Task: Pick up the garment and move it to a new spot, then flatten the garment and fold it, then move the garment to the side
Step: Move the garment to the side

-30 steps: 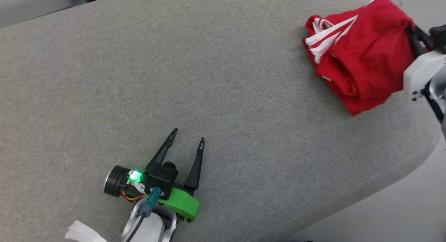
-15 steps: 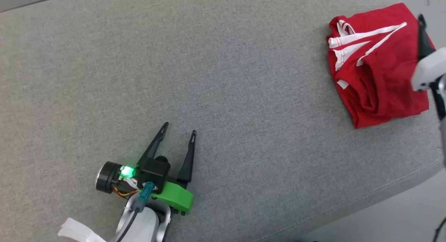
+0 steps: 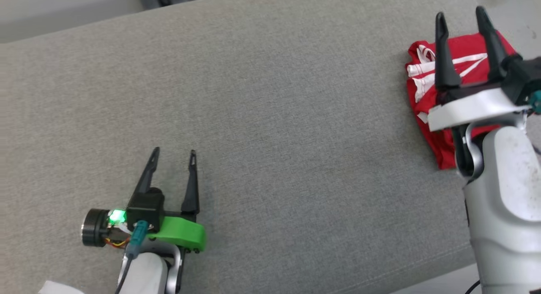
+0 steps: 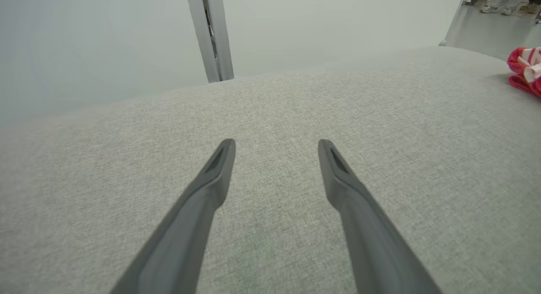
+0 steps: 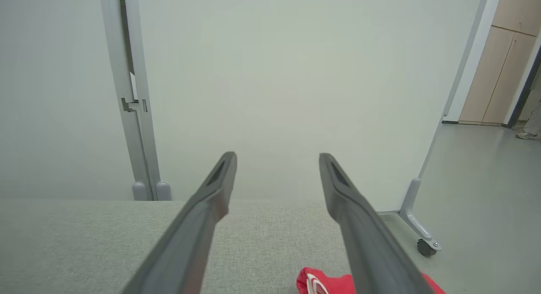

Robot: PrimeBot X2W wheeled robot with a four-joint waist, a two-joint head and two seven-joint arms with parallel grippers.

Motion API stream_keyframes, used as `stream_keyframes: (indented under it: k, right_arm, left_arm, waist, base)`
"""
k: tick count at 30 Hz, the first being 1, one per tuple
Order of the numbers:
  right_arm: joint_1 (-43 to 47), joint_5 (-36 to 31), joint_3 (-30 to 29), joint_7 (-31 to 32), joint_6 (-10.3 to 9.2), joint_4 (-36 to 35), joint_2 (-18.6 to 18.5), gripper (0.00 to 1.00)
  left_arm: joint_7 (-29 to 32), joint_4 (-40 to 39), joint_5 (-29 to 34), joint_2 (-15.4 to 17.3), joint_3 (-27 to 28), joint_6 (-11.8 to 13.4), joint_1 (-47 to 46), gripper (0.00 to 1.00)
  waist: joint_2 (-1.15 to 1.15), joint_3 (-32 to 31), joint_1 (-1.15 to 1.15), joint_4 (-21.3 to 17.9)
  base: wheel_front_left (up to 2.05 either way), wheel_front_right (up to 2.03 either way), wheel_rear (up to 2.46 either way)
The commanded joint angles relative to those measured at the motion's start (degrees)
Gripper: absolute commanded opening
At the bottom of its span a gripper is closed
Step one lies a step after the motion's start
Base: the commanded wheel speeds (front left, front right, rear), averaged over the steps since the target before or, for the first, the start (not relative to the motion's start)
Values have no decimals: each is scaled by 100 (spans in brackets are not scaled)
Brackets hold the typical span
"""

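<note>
Head view: the garment (image 3: pixel 463 46), a red bundle with white stripes, lies at the upper right of the frame, near the right end of the grey cushion (image 3: pixel 296 116). Its long axis seems to run top to bottom of the frame, leaning a little, with the striped end toward the upper left. The wrist covers much of it, so that is a judgement. The right claw (image 3: pixel 460 12) stands over it, released, fingers spread and pointing to the top of the frame, with nothing between them. The left claw (image 3: pixel 174 150), at the lower left and well apart from the cloth, is also released and empty.

Left wrist view: the garment (image 4: pixel 522 70) is a red sliver at the right edge, far from these spread fingers.

Right wrist view: the garment (image 5: pixel 325 283) peeks in at the bottom edge, partly under the right-hand finger. I cannot tell whether that finger touches it. If the claw pulls away low, a fingertip could catch a layer and drag the fold open. A sideways nudge could push the bundle off the cushion's nearby end.
</note>
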Motion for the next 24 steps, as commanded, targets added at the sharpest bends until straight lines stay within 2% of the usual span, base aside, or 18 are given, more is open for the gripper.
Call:
stream_keyframes:
  k: [1, 11, 24]
  right_arm:
    - [235, 113, 8, -8, -10, -91, 43, 100]
    - [1297, 671, 348, -7, -10, 42, 108, 100]
    - [2213, 706, 630, -8, -10, 297, 110, 100]
  left_arm:
    - [-13, -49, -65, 19, 100, 61, 97, 100]
    - [-13, -159, -72, 2, 495, 182, 435, 100]
    - [-13, -337, -393, -1, 679, -55, 1002, 100]
  waist:
    - [0, -195, 0, 211]
    - [0, -581, 0, 625]
    - [0, -1012, 0, 1028]
  base:
    - [0, 0, 0]
    - [0, 0, 0]
    - [0, 0, 0]
